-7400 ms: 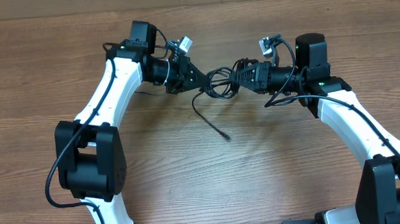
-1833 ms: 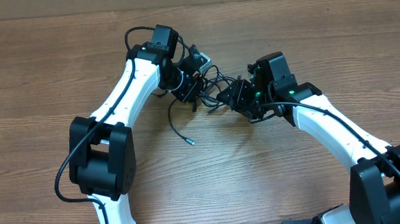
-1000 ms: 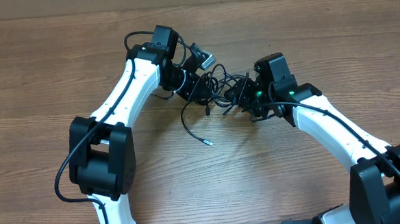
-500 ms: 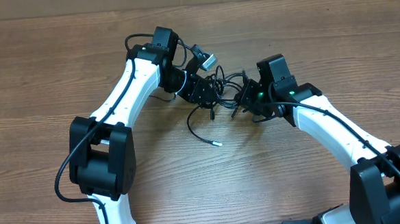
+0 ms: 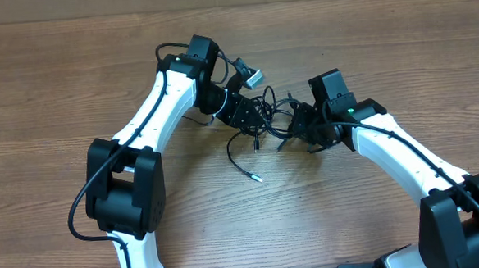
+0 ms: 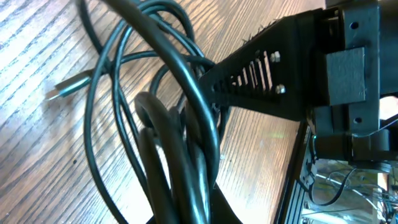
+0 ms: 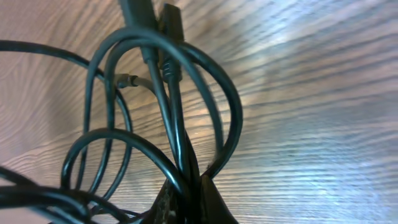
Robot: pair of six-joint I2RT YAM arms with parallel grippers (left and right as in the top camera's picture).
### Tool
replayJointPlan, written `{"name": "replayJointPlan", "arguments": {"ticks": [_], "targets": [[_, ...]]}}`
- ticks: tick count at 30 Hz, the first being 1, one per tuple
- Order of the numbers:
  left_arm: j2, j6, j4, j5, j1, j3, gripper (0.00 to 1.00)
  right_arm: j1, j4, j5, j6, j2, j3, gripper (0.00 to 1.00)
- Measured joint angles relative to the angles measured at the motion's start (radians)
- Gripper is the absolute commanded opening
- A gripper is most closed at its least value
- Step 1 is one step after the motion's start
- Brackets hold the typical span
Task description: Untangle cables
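The cables (image 5: 271,109) are a knot of thin black loops hanging just above the wooden table between my two grippers. My left gripper (image 5: 253,118) is shut on the bundle's left side, and in its wrist view several strands (image 6: 180,124) run down between its jaws. My right gripper (image 5: 298,124) is shut on the right side, with strands (image 7: 174,124) pinched at its fingertips (image 7: 194,190). One loose end trails down onto the table and ends in a small plug (image 5: 258,180), also seen as a silver-tipped plug (image 6: 65,89) in the left wrist view.
The right gripper's black body (image 6: 280,74) fills the upper right of the left wrist view, very close to the left gripper. A silver-grey camera block (image 5: 253,77) sits atop the left wrist. Bare wood table (image 5: 326,211) lies all around.
My right gripper has shut on the cable bundle. The left arm has carried the bundle a little to the right, and the loose plug end has slid right and toward the front.
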Motion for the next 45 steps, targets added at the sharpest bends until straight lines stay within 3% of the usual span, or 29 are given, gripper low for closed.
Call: {"name": "replayJointPlan", "arguments": {"ticks": [15,17,27,32,34,37,45], "targets": [[0.014,0.001,0.0,-0.085,-0.039,0.0,0.04,-0.079,-0.134,0.028,-0.009,-0.001,0.012,0.04],[0.015,0.001,0.0,-0.082,-0.039,0.0,0.04,-0.095,-0.133,-0.005,-0.014,-0.001,0.012,0.04],[0.015,0.0,-0.004,-0.084,0.004,0.0,0.04,-0.18,-0.107,-0.203,-0.127,-0.001,0.011,0.29],[0.015,-0.012,0.021,-0.08,0.019,0.0,0.04,-0.197,-0.081,-0.368,-0.159,-0.001,0.045,0.29],[0.015,-0.027,0.038,-0.075,0.016,0.0,0.04,-0.197,-0.064,-0.429,-0.157,-0.001,0.056,0.23],[0.015,-0.046,0.055,-0.043,0.016,0.0,0.04,-0.197,-0.058,-0.486,-0.103,-0.001,0.062,0.2],[0.015,-0.076,0.076,0.056,0.015,0.0,0.04,-0.148,-0.042,-0.451,0.143,-0.001,0.063,0.26]]}}
